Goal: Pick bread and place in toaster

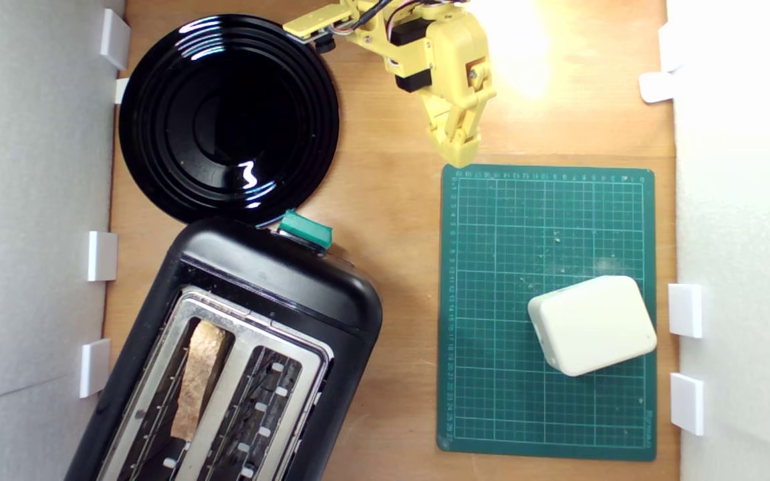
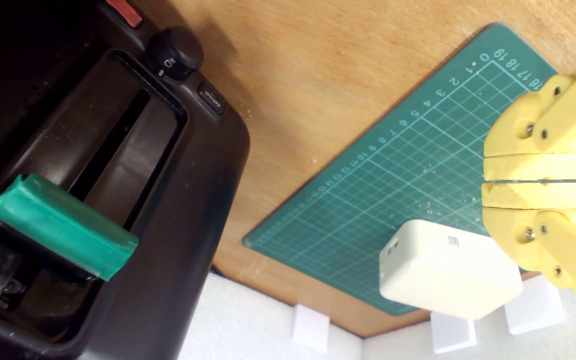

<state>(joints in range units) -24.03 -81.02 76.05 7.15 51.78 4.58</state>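
The bread (image 1: 199,379) stands on edge inside one slot of the black toaster (image 1: 278,280), the slot toward the exterior view's left; only its tan crusty top shows. The toaster's teal lever (image 1: 305,229) (image 2: 63,225) faces the plate. The neighbouring slot holds nothing I can see. My yellow gripper (image 1: 460,152) (image 2: 488,180) hangs at the far side of the table, over the far edge of the green mat, well away from the toaster. Its jaws are pressed together with nothing between them.
A glossy black plate (image 1: 158,120) lies beyond the toaster. A green cutting mat (image 1: 512,254) (image 2: 368,190) carries a cream rounded block (image 1: 592,324) (image 2: 443,270). White foam walls with small white clips (image 1: 684,309) line both sides.
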